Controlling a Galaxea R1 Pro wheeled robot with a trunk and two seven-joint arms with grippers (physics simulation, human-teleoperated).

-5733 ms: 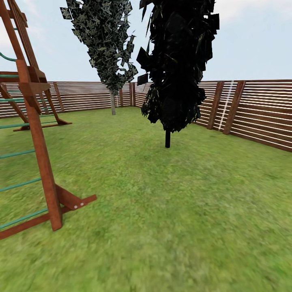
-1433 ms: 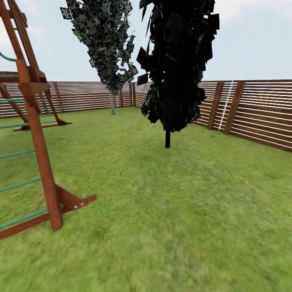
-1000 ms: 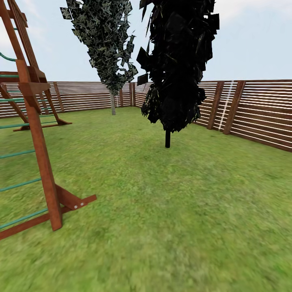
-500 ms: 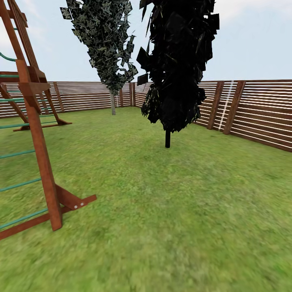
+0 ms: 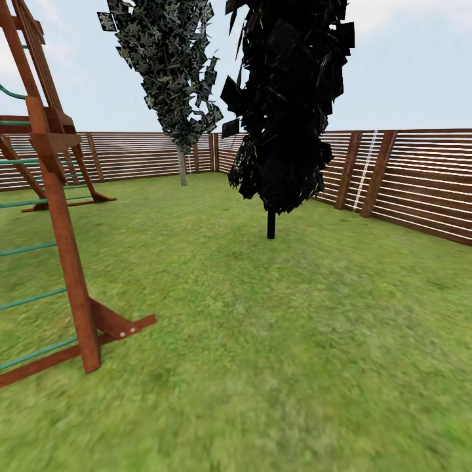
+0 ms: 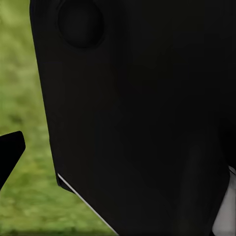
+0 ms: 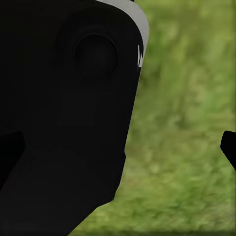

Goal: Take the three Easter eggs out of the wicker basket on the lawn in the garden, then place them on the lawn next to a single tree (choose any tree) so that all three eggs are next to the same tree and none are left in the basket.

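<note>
Can't really tell if either set of jaws is apart or together. In the left wrist view one dark fingertip [image 6: 10,152] pokes in beside a big black robot body part [image 6: 142,113], blurry grass behind. In the right wrist view it's similar: a fingertip [image 7: 229,147] at one edge, a black housing [image 7: 64,113] at the other, and lawn [image 7: 182,128] between. From the head, loads of open lawn [image 5: 275,341] ahead, running to the slatted fence [image 5: 419,183]. A wooden climbing frame [image 5: 59,216] stands at the left edge, a near-black cone tree [image 5: 285,98] straight ahead, and a grey-leafed tree [image 5: 172,72] back in the fence corner. Nothing's changed from the earlier frames. No eggs or basket anywhere here.
</note>
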